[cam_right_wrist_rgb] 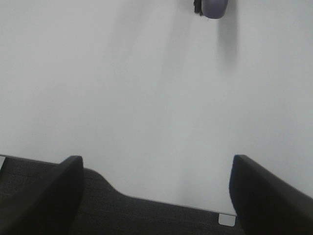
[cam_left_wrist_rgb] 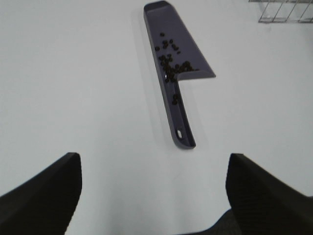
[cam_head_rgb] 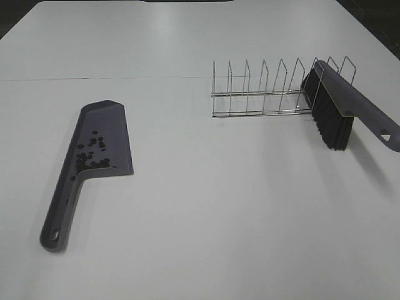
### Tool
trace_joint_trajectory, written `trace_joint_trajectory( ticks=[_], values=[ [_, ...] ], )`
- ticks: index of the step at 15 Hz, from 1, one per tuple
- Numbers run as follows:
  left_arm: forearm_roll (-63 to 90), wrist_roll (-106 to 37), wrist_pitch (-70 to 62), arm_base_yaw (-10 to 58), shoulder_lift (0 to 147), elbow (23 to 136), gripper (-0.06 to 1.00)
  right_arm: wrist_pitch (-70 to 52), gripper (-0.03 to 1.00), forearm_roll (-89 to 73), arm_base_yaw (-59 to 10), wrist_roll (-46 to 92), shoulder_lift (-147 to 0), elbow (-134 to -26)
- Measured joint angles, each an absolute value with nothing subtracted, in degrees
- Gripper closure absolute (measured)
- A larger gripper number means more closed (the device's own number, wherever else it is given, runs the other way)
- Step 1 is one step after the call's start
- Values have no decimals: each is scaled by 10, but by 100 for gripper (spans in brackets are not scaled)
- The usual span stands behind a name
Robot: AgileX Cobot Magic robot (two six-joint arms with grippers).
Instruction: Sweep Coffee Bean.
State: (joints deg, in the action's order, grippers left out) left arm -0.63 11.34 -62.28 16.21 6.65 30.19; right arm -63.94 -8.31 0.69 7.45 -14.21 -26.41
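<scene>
The desk (cam_head_rgb: 206,206) was seen to be plain white all over, with one thin dark line drawn across it. The dustpan (cam_head_rgb: 103,134) was coloured a dull purple, all one shade. The coffee beans (cam_head_rgb: 92,156) were seen as tiny dark brown-black dots on the purple. The rack (cam_head_rgb: 269,90) was made of shiny silver wire. The brush (cam_head_rgb: 340,103) was given black bristles and a grey-purple back and handle. The fingers (cam_left_wrist_rgb: 44,196) of the left pincer were coloured black, and those of the right pincer (cam_right_wrist_rgb: 274,196) were black too.
</scene>
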Motion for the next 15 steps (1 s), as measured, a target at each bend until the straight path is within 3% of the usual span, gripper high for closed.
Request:
trace_joint_trajectory(
  ticks=[3,10,15],
  values=[
    [-9,111,-623,162,-2,302,20,-639,25,-83,7,74,-142,-264],
    [-6,77,-623,162,-4,302,20,-639,25,-85,7,85,-139,-264],
    [0,69,-621,162,-4,300,20,-639,25,-102,7,106,-7,-264]
  ],
)
